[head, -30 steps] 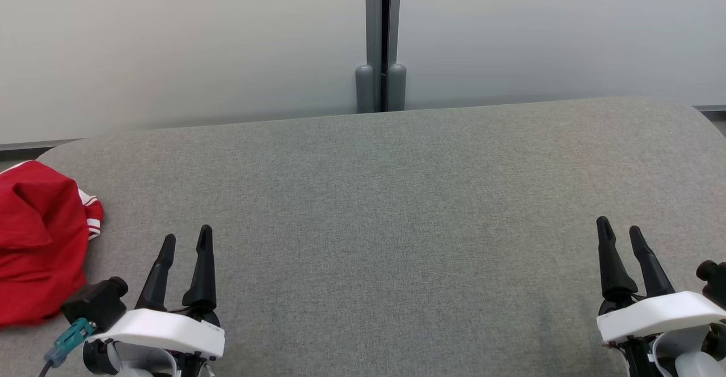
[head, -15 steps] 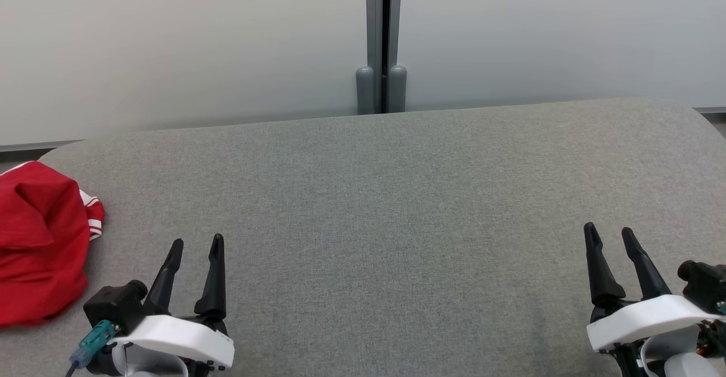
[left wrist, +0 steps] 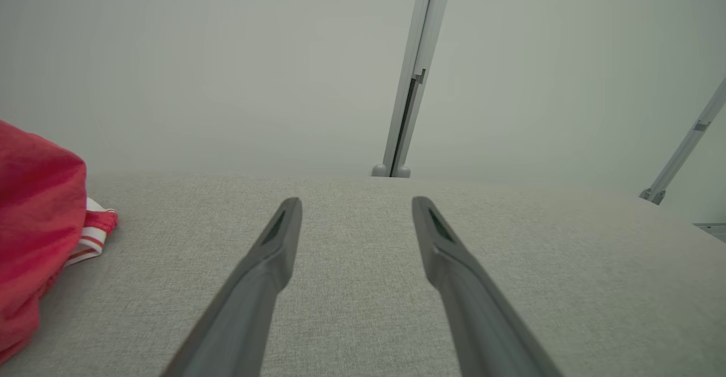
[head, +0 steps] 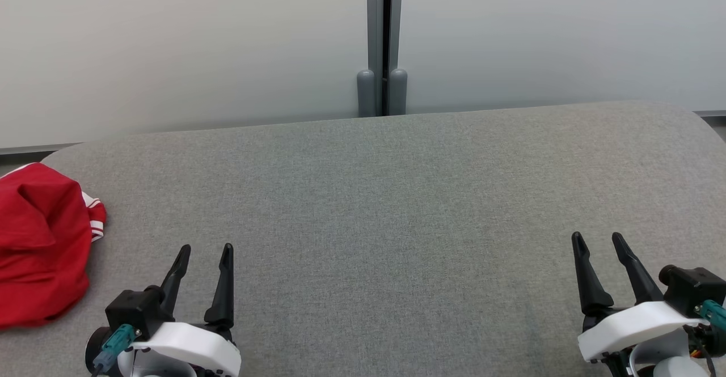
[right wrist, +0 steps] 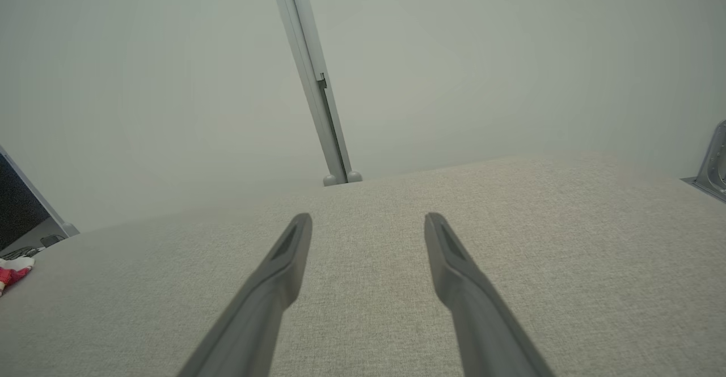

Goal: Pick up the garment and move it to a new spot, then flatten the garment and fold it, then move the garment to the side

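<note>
The garment [head: 39, 246] is red with a white-striped cuff and lies bunched at the far left edge of the grey fabric surface [head: 385, 207]. It also shows in the left wrist view as the garment [left wrist: 34, 218], left of the fingers, and as a small scrap of the garment [right wrist: 14, 270] in the right wrist view. My left gripper [head: 205, 249] stands open at the lower left, to the right of the garment and apart from it. My right gripper [head: 596, 236] stands open at the lower right, with nothing between its fingers.
Pale wall panels rise behind the surface, joined by a grey post [head: 383, 42] at the back middle. The surface's far edge curves down at the back left and back right corners.
Both grippers have drawn back toward the bottom of the head view and shifted a little inward. The garment has stayed where it was.
</note>
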Available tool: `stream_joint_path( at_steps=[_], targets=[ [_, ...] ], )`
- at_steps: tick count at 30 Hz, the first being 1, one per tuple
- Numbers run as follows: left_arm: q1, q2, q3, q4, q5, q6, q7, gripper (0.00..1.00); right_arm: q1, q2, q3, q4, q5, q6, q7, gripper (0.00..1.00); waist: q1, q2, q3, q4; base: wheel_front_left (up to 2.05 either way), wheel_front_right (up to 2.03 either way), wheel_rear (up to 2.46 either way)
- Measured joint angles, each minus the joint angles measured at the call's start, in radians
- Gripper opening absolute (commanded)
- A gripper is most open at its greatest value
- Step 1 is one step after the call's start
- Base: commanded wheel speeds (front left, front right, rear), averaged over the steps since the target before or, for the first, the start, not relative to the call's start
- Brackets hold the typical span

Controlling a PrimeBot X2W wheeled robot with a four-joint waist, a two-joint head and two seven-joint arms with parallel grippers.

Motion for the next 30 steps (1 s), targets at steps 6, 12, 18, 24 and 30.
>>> stream_joint_path(
  at_steps=[6,12,18,24,30],
  targets=[
    [0.0,0.0,-0.004,0.013,0.047,0.002,-0.013,1.0,0.001,-0.002,0.005,0.006,-0.041,0.001,-0.002,1.0,0.0,0.0,-0.001,0.0,0.0,0.0,0.0],
    [0.0,-0.004,-0.002,0.027,0.074,0.011,-0.024,1.0,0.001,-0.003,0.009,0.008,-0.07,0.001,-0.01,1.0,0.0,0.0,-0.002,0.002,0.0,0.0,0.0],
    [0.0,-0.007,-0.001,0.039,0.102,0.012,-0.035,1.0,0.002,-0.003,0.011,0.009,-0.09,0.001,-0.015,1.0,0.0,0.0,-0.003,0.007,0.0,0.0,0.0],
    [0.0,-0.009,-0.001,0.05,0.125,0.012,-0.048,1.0,0.003,-0.003,0.006,0.012,-0.104,0.001,-0.022,1.0,0.0,0.0,-0.004,0.01,0.0,0.0,0.0],
    [-0.001,-0.011,0.001,0.063,0.137,0.012,-0.055,1.0,0.003,-0.003,0.006,0.017,-0.128,0.001,-0.026,1.0,0.0,0.0,-0.005,0.008,0.0,0.0,0.0]
  ],
)
